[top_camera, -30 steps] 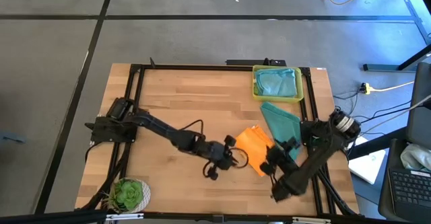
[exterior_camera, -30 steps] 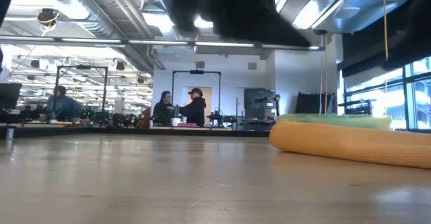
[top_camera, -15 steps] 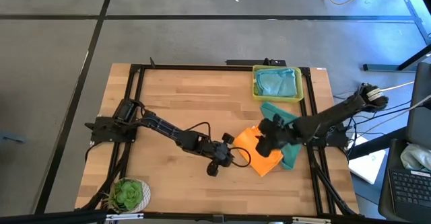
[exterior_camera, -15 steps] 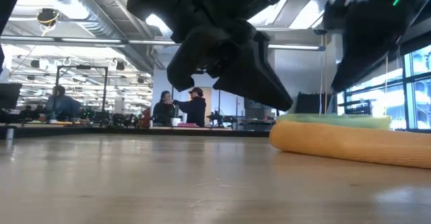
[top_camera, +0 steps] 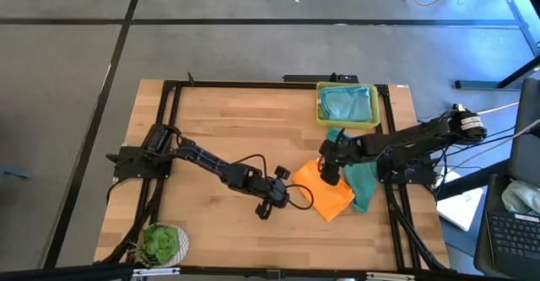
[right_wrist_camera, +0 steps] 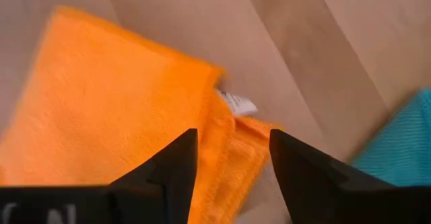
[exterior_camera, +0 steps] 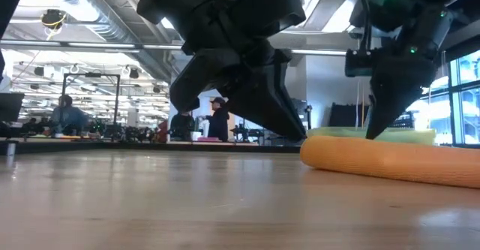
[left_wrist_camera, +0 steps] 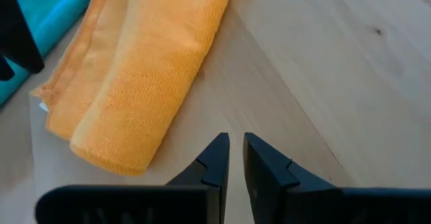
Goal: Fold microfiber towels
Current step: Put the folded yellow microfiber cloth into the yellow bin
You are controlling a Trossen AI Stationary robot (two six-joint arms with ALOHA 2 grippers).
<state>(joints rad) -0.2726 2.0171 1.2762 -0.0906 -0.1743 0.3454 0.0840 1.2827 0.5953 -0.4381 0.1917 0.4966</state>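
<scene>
Over the folded orange towel (top_camera: 325, 193) on the worktop (top_camera: 228, 129), right tool (right_wrist_camera: 229, 158) spread, empty, above its tagged corner. Left tool (left_wrist_camera: 234, 158) nearly closed, empty, just beside the towel's rolled edge.

No readable text — tag print illegible.

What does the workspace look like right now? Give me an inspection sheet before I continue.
Surface: wooden table, black frame around it.
Job's things: folded orange towel near the right edge; teal towel beside it; light blue towel in the yellow tray.
Clutter: green potted plant at the front left corner.
Grippers: left gripper low by the orange towel, jaws nearly shut, empty; right gripper over the towel's tagged corner, jaws open.
Cables: black loop at the left wrist; yellow cable on the floor.
Surroundings: people far behind.
</scene>
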